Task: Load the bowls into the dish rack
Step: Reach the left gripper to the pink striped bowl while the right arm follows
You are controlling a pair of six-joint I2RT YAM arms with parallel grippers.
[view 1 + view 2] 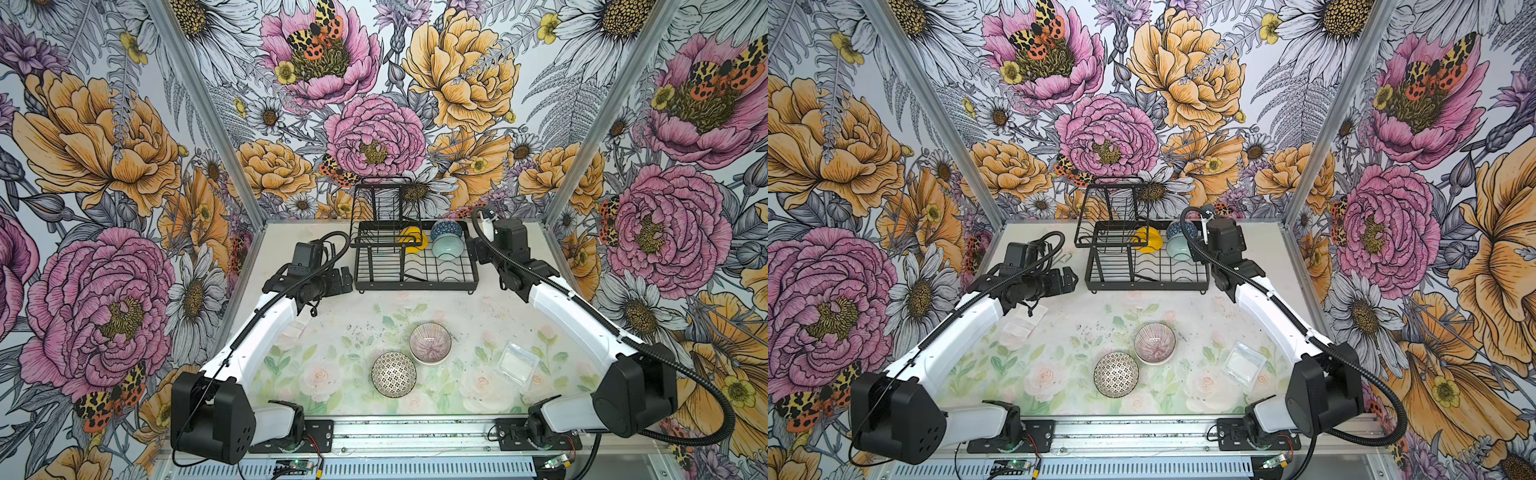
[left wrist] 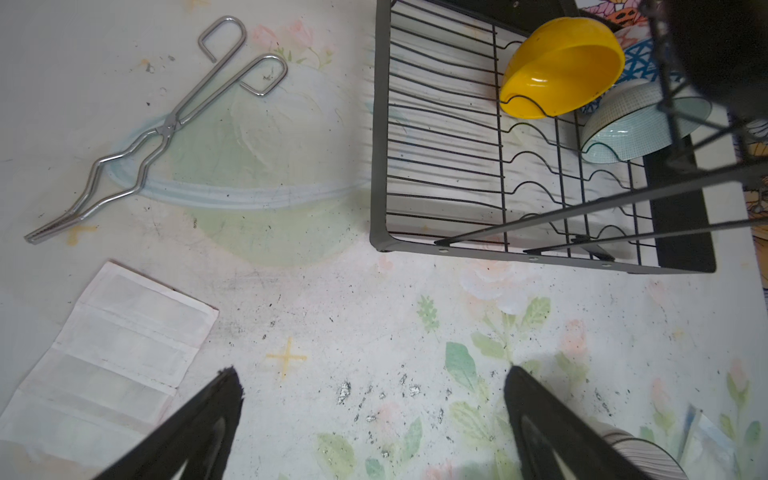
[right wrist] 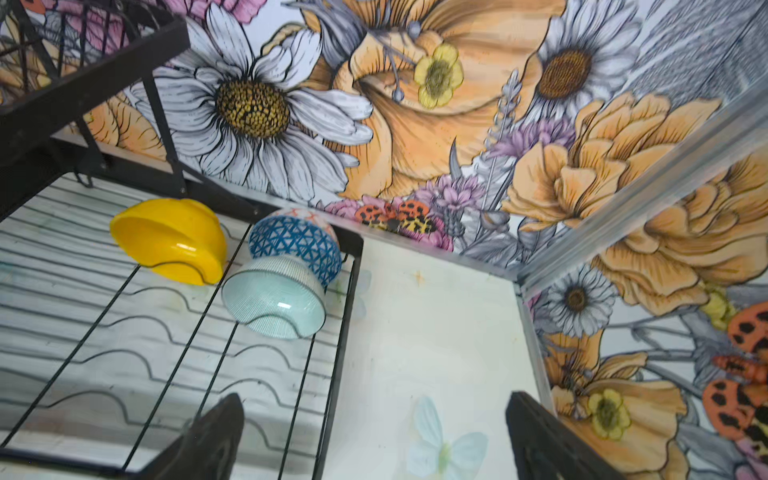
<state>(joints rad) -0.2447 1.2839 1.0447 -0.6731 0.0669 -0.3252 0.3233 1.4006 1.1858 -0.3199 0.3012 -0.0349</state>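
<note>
The black wire dish rack [image 1: 415, 286] [image 1: 1146, 286] stands at the back of the table. A yellow bowl [image 1: 413, 243] [image 3: 170, 241], a blue-patterned bowl [image 1: 445, 229] [image 3: 295, 245] and a pale teal bowl [image 1: 446, 249] [image 3: 274, 299] lean in its far slots. On the mat in front lie a pink-striped bowl [image 1: 430, 343] [image 1: 1154, 343] and a black-and-white patterned bowl [image 1: 393, 374] [image 1: 1116, 374], both upright. My left gripper [image 2: 372, 370] [image 1: 345, 278] hangs open and empty beside the rack's left front corner. My right gripper [image 3: 374, 399] is open and empty over the rack's right edge.
Metal tongs [image 2: 166, 129] and a flat white packet [image 2: 104, 353] lie left of the rack. A clear square tub [image 1: 517, 365] [image 1: 1244, 361] sits at the right front. The rack's raised shelf [image 1: 384, 195] stands over its left half. Cell walls close in behind and at both sides.
</note>
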